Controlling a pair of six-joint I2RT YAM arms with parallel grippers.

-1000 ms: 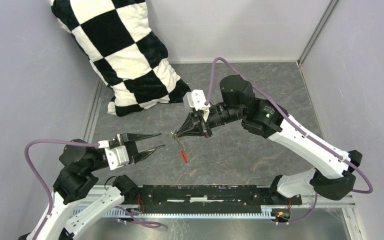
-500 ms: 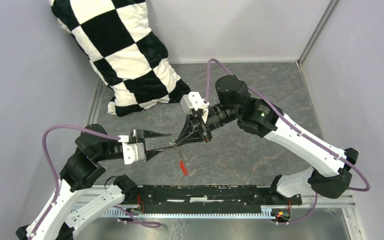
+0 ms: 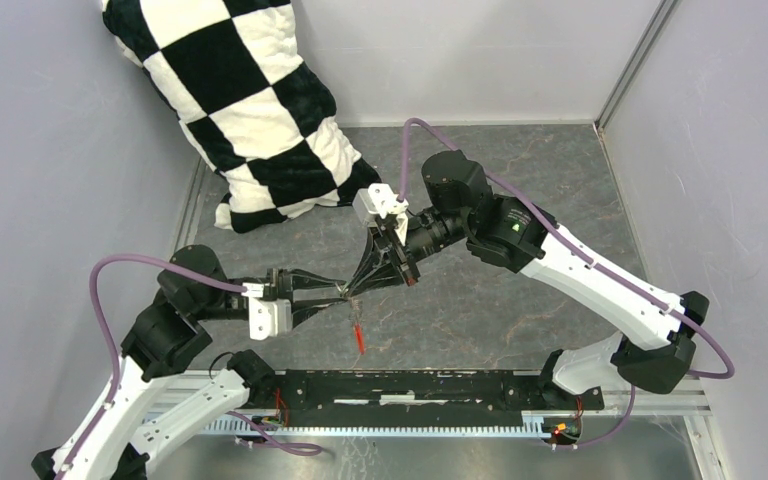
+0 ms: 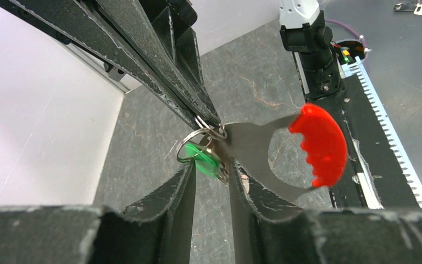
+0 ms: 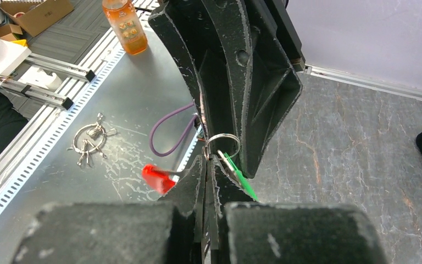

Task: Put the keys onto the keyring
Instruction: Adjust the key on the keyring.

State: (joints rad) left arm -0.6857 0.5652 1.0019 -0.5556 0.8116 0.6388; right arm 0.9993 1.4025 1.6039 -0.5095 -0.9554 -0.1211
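Keyring (image 4: 313,143) pinched by right hand (image 5: 209,159), left hand (image 4: 211,173) flanking green key (image 4: 205,161)

Around the keyring (image 3: 350,294): the left gripper (image 3: 337,292) is just to its left, and the right gripper (image 3: 353,289) is just behind and right, tips on it. The key (image 4: 205,161) sits against it, between the left fingers (image 4: 181,203). The tag (image 3: 359,337) hangs below. The pillow (image 3: 250,110) lies well behind, leftward.

Open tabletop (image 3: 540,170) far and right — checkered pillow (image 3: 250,110) far-left, left pincer (image 3: 338,293) and right pincer (image 3: 354,289) tip to tip mid-table.
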